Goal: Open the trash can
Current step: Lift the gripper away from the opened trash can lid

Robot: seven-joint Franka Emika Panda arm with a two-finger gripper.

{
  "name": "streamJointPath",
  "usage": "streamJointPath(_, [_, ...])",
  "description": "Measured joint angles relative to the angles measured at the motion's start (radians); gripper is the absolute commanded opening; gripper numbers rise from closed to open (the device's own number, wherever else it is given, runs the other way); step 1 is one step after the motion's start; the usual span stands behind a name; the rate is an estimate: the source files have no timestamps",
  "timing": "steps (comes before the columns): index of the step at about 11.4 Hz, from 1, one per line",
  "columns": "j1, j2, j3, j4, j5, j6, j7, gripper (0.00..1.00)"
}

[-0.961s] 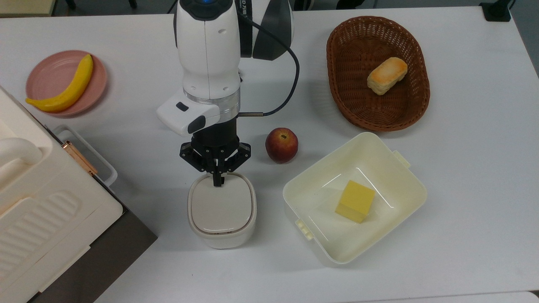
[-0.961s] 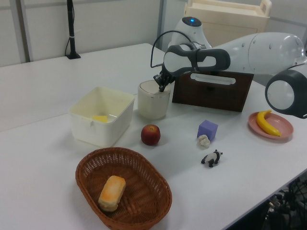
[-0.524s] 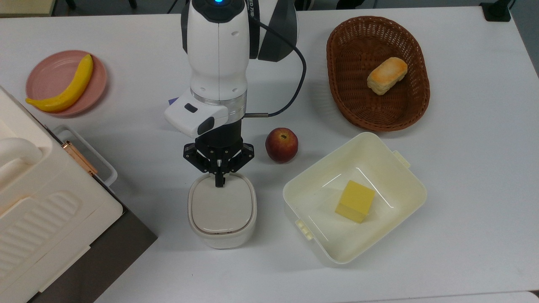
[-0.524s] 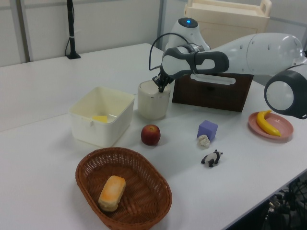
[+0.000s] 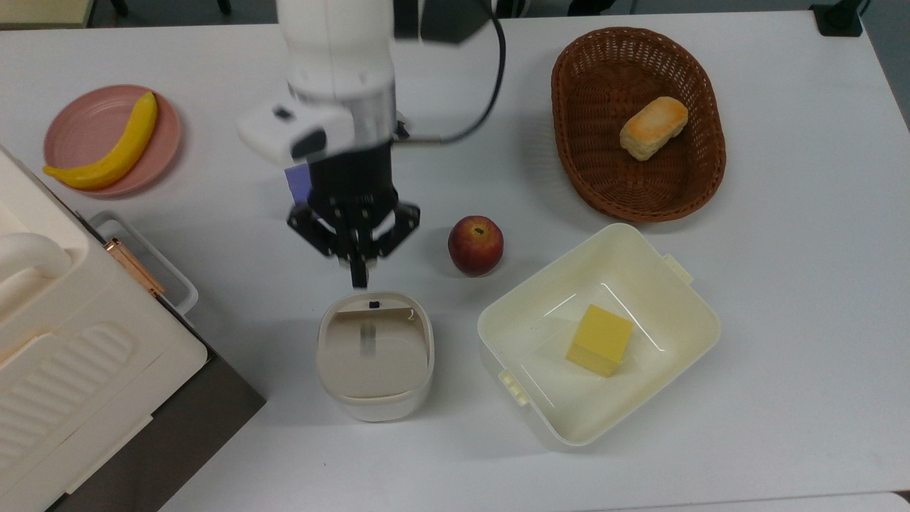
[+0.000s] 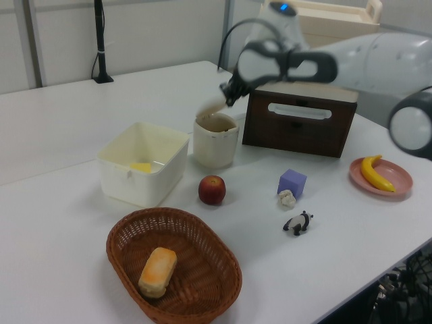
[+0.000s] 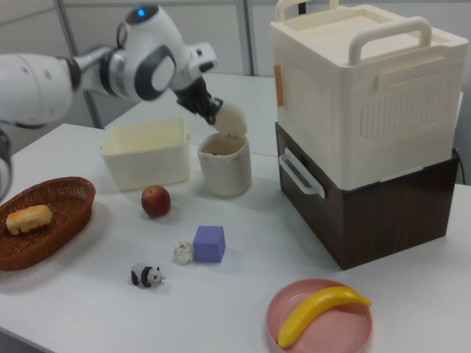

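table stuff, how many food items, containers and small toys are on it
Food: 3, banana, apple, bread roll
Containers: 4, trash can, cream tub, basket, pink plate
Toys: 4, purple cube, panda, white lump, yellow block
Total: 11

In the top view, the trash can (image 5: pixel 375 355) stands with bare bench (image 5: pixel 441 469) at its 6 o'clock. At its 3 o'clock the cream tub (image 5: pixel 599 334) stands near, with a gap between. The apple (image 5: pixel 475 245) lies at 1 o'clock. At 9 o'clock the big cream appliance (image 5: pixel 78 355) blocks that side. The claw (image 5: pixel 359 274) hangs above the 12 o'clock rim, and the raised lid (image 7: pixel 231 118) rises over the 6 o'clock rim.
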Motion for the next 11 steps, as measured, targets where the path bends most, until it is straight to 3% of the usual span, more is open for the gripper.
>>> streamJointPath(3, [-0.014,-0.184,0.001,-0.087,0.034,-0.17,0.0,0.05])
streamJointPath(4, [-0.014,-0.221,0.001,-0.102,0.034,-0.238,0.0,0.24])
streamJointPath(6, [-0.014,-0.287,0.003,-0.136,0.035,-0.363,0.0,1.0])
streamJointPath(11, [-0.01,-0.405,0.006,-0.21,0.035,-0.539,-0.001,1.0])
